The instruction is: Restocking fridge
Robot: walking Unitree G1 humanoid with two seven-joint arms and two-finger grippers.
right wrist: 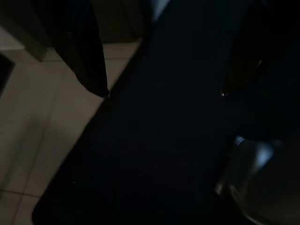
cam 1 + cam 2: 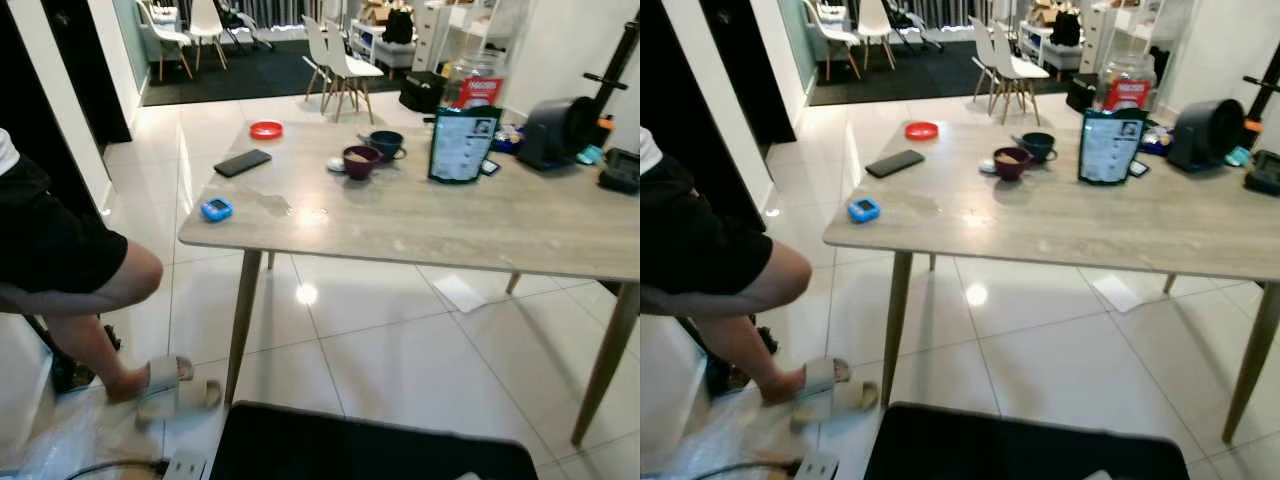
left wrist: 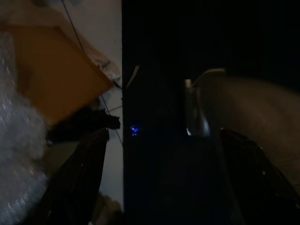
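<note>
A pale wooden table point(image 2: 420, 215) stands ahead on white floor tiles, well apart from the robot, and no fridge can be made out, so the restocking looks to be at its start. At about one o'clock on the table a dark green pouch point(image 2: 460, 145) stands upright, with a red-labelled jar point(image 2: 478, 85) behind it; these read as the likeliest goods to carry, though which one the task means I cannot tell. Towards twelve o'clock sit a maroon bowl point(image 2: 359, 160) and a teal cup point(image 2: 386, 144), close together as if left from a meal. At eleven o'clock lie a red lid point(image 2: 266, 129) and a black phone point(image 2: 242, 162), and a small blue gadget point(image 2: 216, 209) rests near the near edge. A seated person's leg point(image 2: 95, 300) is at nine o'clock, beside the table's corner. Both arms hang idle over a black mat point(image 2: 370, 445) at six o'clock: the left tool point(image 3: 161, 178) has its fingers spread wide with nothing between them, and the right tool point(image 1: 164, 79) likewise stands wide apart and empty, presumably held ready for a pick.
</note>
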